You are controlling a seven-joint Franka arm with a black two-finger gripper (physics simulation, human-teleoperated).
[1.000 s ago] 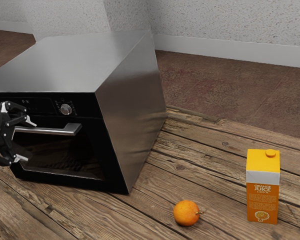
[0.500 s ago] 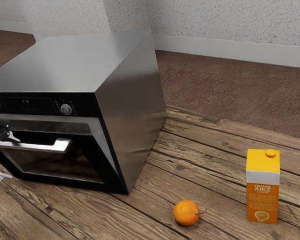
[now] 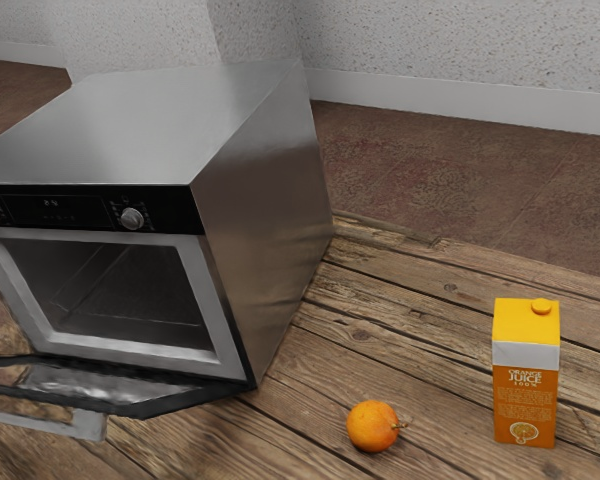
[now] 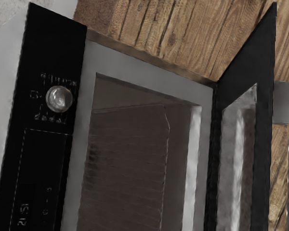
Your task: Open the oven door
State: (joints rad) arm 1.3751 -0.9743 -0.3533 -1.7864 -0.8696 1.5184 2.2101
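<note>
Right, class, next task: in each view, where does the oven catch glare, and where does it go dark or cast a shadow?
Exterior view: soft sheen on the oven's top; shadow on the table beside the lowered door. Wrist view: bright streak on the door's glass; small highlight on the knob; dim brown interior.

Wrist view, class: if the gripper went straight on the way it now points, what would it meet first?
Probably the oven's ribbed interior, reached through the front opening; how deep that lies is unclear. A path slightly off centre might catch the grey frame or the open door instead.
</note>
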